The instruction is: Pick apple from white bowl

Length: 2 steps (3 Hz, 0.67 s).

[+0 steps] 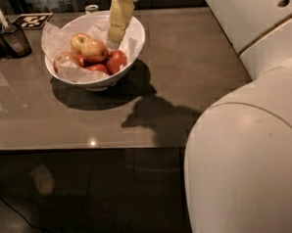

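Note:
The white bowl (134,40) stands on the grey table at the back left, lined with crumpled white paper. The apple (94,50), golden yellow-orange with a reddish blush, lies on top near the bowl's middle. A smaller pale yellow apple (78,42) sits behind it to the left. Darker red apples (116,61) lie around them. My gripper (115,34) hangs from above, tilted, over the back right part of the bowl. Its tip is just right of the apple and a little above the fruit.
A dark container with a utensil (12,38) stands at the far left, with a black-and-white marker tag (32,19) behind it. A small glass (91,8) stands behind the bowl. My white arm (251,157) fills the right foreground. The table's front edge (89,150) runs across the middle.

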Motion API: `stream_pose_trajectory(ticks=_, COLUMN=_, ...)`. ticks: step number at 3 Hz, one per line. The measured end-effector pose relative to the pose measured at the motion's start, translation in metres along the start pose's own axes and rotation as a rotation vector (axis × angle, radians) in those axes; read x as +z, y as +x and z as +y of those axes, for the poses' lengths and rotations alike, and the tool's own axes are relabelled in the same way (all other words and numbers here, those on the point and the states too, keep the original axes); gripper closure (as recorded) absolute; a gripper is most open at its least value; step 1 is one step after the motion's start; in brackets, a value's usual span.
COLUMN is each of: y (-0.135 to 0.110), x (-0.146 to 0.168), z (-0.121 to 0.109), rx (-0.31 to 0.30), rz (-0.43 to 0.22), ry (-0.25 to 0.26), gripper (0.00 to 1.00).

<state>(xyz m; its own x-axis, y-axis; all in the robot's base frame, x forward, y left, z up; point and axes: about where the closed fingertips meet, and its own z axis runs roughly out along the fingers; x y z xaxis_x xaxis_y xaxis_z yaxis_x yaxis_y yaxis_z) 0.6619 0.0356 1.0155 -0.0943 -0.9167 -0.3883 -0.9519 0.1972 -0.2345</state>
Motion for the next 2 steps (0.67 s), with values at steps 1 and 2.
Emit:
stream_pose_trajectory(ticks=1, y=-0.021, x=0.024, z=-0.004, rx=-0.014, rz=-0.045, ry=-0.032, gripper=0.0)
stream_pose_trajectory(ticks=2, y=-0.061, x=0.069, z=-0.01, rx=-0.046, rz=-0.041, ry=-0.086, gripper=0.0)
